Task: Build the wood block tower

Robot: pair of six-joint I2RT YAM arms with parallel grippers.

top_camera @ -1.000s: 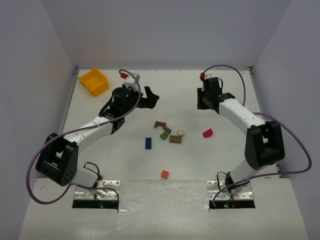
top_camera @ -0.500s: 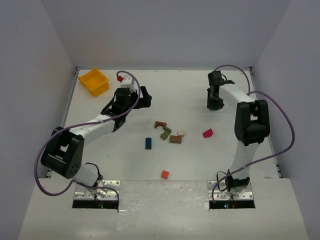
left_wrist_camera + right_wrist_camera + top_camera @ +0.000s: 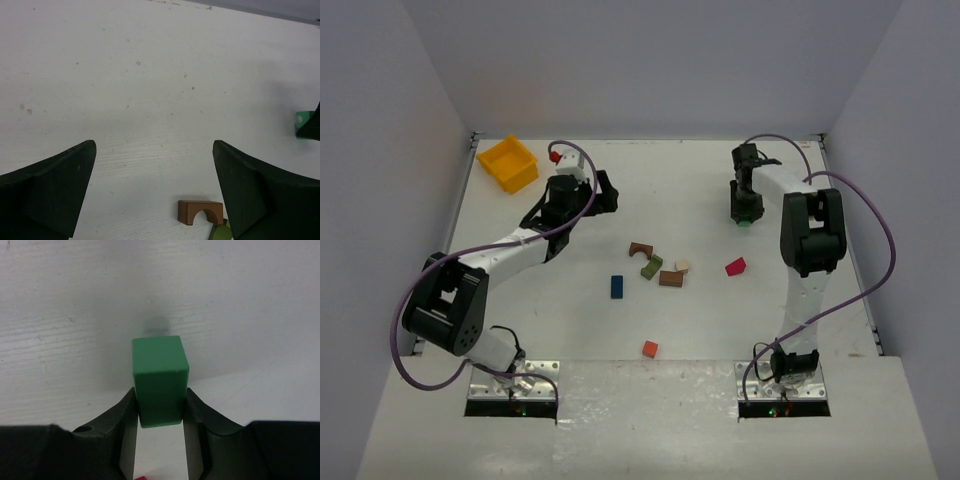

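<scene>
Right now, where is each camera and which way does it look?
Top: above, behind the arms, looking down at the table; both arms show.
Left wrist: faces across the table toward the brown arch; the open left gripper shows.
Right wrist: faces the green block, pinched by the right gripper.
All three show that block.

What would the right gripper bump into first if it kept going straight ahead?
The bare white table. The right gripper points down at it, pinching a green block that sticks out past its fingertips, so the block would probably touch first. How close it is, I can't tell.
</scene>
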